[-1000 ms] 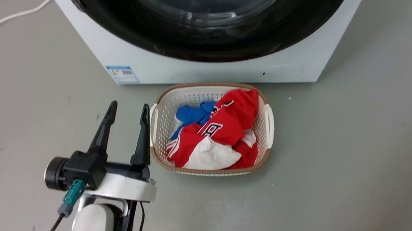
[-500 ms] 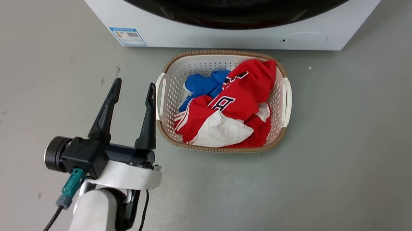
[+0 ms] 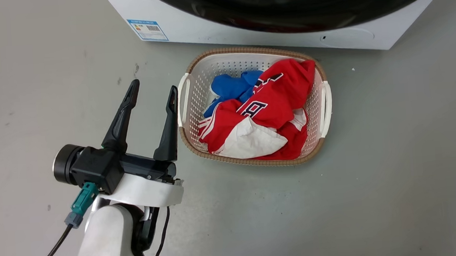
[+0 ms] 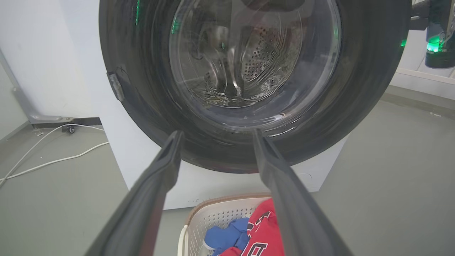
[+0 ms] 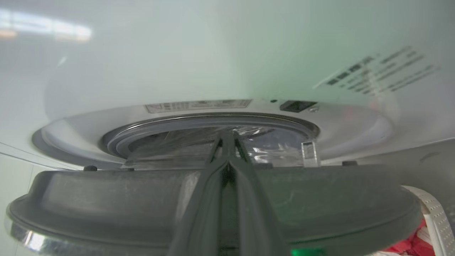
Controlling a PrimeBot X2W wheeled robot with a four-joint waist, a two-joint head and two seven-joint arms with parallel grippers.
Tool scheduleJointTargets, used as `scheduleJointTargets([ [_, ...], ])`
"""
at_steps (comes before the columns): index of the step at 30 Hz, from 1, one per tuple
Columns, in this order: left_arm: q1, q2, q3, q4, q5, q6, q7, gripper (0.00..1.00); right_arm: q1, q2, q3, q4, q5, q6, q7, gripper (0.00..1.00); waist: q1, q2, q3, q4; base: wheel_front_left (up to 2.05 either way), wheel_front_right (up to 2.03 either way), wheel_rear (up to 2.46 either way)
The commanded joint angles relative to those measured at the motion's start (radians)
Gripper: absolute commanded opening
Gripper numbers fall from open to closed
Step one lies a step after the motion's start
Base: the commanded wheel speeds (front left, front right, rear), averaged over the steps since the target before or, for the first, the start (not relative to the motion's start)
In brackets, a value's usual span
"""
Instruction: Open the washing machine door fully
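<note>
Left gripper (image 3: 154, 85): jaws wide, 2 fingers spread, empty, over grey floor (image 3: 395, 172) just left of basket (image 3: 246, 51). Right gripper (image 5: 227, 137): jaws narrow, fingertips meeting, fingers lying across dark rim of washing machine door (image 5: 106, 192); cannot tell if rim is pinched. Door ajar, standing off white machine (image 3: 189, 26), round opening behind it. Basket with red and blue clothes (image 3: 274, 100) before machine.

Washing machine door (image 3: 303, 2) mostly beyond head view's top edge; sticker (image 3: 147, 29) print illegible.
</note>
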Motion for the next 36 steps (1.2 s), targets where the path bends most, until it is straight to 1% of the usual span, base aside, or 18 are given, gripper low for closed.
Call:
scheduleJointTargets([
  [1,0.003,-0.003,-0.003,0.002,-0.002,-0.002,-0.003,1.0,0.04,0.04,0.014,0.01,0.001,0.0,0.047,0.0,-0.0001,0.0,-0.015,0.001,0.0,0.0,0.0],
  [8,0.034,0.005,-0.019,0.025,0.005,-0.002,-0.003,1.0,0.152,0.027,0.022,-0.024,0.016,0.0,0.18,0.0,-0.0001,0.0,-0.095,-0.004,0.0,0.0,0.0],
  [11,0.057,0.01,-0.024,0.039,0.005,-0.002,-0.003,1.0,0.224,0.041,0.033,-0.061,0.02,0.0,0.235,0.0,-0.0001,0.0,-0.142,-0.01,0.0,0.0,0.0],
  [17,0.115,0.014,-0.029,0.059,0.006,-0.002,-0.003,1.0,0.387,0.1,0.047,-0.162,0.042,0.0,0.324,0.0,-0.0001,0.0,-0.236,-0.016,0.0,0.0,0.0],
  [21,0.15,0.016,-0.036,0.072,0.005,-0.002,-0.003,1.0,0.495,0.142,0.051,-0.249,0.059,0.0,0.367,0.0,-0.0001,0.0,-0.289,-0.013,0.0,0.0,0.0],
  [29,0.207,0.017,-0.055,0.095,0.003,-0.002,-0.003,1.0,0.713,0.25,0.057,-0.435,0.106,0.001,0.438,0.0,-0.0001,0.0,-0.376,0.008,0.0,0.0,0.0],
  [33,0.22,0.013,-0.068,0.109,-0.001,-0.002,-0.003,1.0,0.808,0.283,0.082,-0.52,0.122,0.0,0.461,0.0,-0.0001,0.0,-0.402,0.024,0.0,0.0,0.0],
  [36,0.222,0.013,-0.076,0.114,-0.002,-0.002,-0.003,1.0,0.865,0.294,0.11,-0.58,0.143,0.0,0.47,0.0,-0.0001,0.0,-0.413,0.033,0.0,0.0,0.0],
])
